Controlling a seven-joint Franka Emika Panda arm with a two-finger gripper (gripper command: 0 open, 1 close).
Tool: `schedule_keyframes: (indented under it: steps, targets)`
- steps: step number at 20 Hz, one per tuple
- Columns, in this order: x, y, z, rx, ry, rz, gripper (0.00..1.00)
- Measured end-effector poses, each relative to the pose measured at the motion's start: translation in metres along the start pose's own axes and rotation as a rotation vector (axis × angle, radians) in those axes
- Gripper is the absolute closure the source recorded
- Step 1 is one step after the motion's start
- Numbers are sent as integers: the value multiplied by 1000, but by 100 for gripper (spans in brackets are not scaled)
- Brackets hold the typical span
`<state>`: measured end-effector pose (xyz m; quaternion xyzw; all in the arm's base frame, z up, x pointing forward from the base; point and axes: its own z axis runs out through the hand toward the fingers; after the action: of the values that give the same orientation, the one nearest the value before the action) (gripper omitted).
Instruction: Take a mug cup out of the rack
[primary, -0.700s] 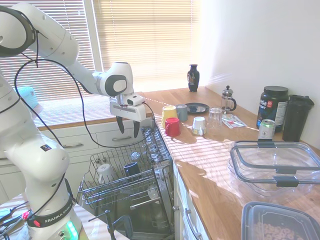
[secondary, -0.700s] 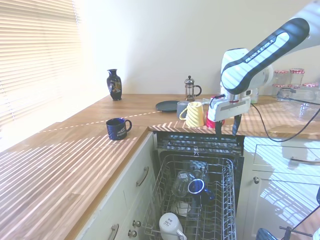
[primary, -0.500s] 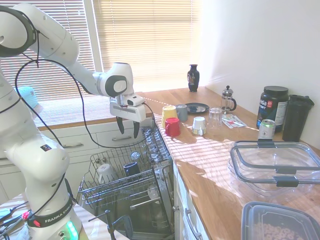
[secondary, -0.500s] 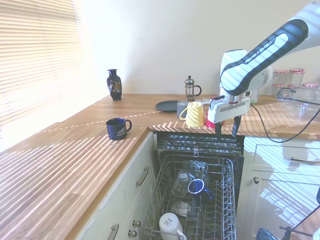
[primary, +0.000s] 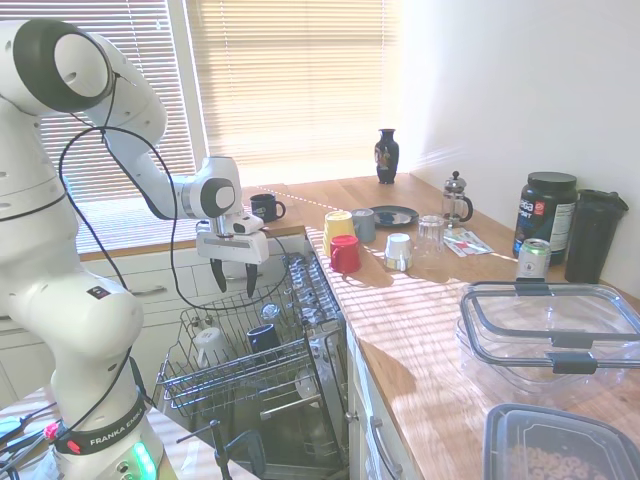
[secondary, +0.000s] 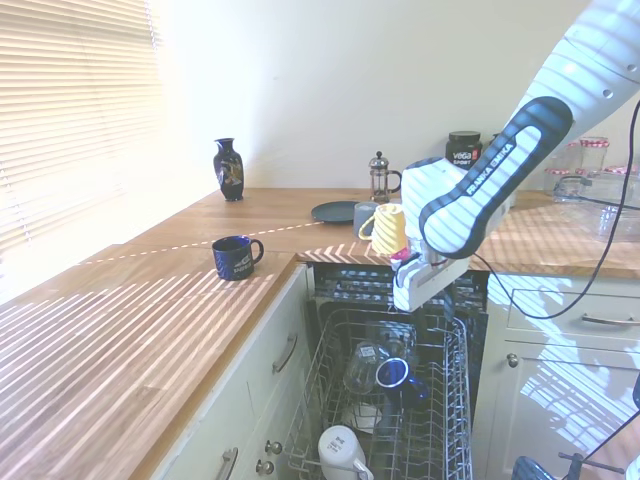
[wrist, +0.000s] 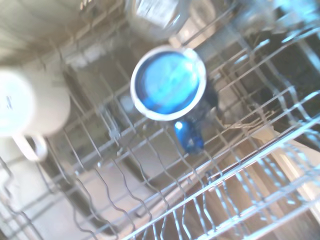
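One small glossy navy ceramic mug cup (primary: 263, 337), seated in grey wire dishwasher rack (primary: 225, 385), beside white mug (primary: 210, 345); two-finger gripper (primary: 233, 283) hovering above rack, fingers spread, holding nothing

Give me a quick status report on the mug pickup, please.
Gripper open, empty, above the rack. Mug cup in rack, untouched. White mug beside it, apart.
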<state>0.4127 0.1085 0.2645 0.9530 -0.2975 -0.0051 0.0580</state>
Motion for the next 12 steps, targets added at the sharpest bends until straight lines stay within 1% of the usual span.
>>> schedule_keyframes:
  steps: [3,5,6,9,12]
  targets:
    - [-15,-19,36,-33,12,-87,0]
    - [-18,-29,56,-68,47,-128,0]
    - [-15,-33,64,-84,68,-133,0]
    - [-2,-47,84,-121,103,-132,0]
    - [1,-70,100,-136,106,-143,0]
